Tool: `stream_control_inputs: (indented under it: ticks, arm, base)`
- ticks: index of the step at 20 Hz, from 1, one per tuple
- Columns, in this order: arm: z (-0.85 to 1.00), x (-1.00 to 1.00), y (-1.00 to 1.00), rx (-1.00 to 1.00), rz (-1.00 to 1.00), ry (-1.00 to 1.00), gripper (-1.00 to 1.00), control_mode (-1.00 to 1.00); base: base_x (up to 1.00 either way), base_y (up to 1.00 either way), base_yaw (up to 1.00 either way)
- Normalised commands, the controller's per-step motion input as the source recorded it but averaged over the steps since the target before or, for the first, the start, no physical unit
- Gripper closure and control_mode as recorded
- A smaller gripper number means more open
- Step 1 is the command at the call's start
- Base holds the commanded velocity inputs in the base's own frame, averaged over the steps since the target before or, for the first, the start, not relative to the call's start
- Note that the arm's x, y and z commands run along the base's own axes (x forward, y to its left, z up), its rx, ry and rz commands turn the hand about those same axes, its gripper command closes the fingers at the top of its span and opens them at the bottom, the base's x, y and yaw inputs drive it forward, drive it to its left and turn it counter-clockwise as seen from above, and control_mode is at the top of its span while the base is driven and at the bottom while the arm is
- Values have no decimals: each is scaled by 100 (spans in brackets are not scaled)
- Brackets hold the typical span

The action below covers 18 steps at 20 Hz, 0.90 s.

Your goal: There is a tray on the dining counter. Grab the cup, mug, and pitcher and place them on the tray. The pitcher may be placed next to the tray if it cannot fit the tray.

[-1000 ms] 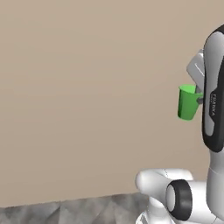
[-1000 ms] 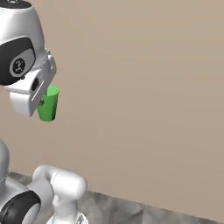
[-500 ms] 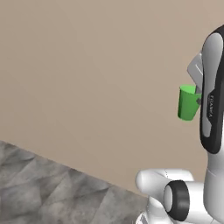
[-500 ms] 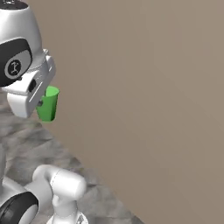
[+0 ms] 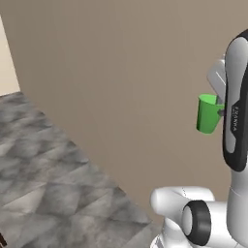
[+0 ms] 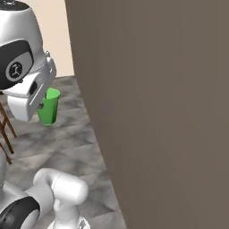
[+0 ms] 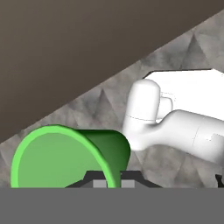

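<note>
Carried the cup (image 5: 209, 114) aloft, clear of the floor (image 5: 53, 193); pinched at its rim by the end effector (image 7: 109, 183), jaws pressed almost together on the green wall; seen upright and hanging just below the hand in both base views, mouth toward the lens in the hand view.

Judged as mid-transfer: cup grasped and lifted, not yet set down; no tray, desk, mug or pitcher in sight from here, so impossible to say whether either of the other two had been dealt with.

Faced a tall brown wall (image 6: 156, 112) close ahead of the end effector; grey tiled floor below and to the side; wooden chair legs (image 6: 6, 123) beyond the cup in the right base view.

Left to do, as a judgement: reaching the tray, lowering the cup onto it and releasing; then whatever remained of mug and pitcher.
</note>
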Motion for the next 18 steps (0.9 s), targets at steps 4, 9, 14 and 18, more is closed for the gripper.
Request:
stream_control_inputs:
  ticks: [4,9,14,18]
  arm:
    - [0,0,0,0,0,0,100,100]
    - [0,0,0,0,0,0,100,100]
    - [0,0,0,0,0,0,100,100]
    - [0,0,0,0,0,0,100,100]
  base:
    - [95,-34,58]
    - [99,-18,58]
    - [97,-1,53]
    - [100,0,44]
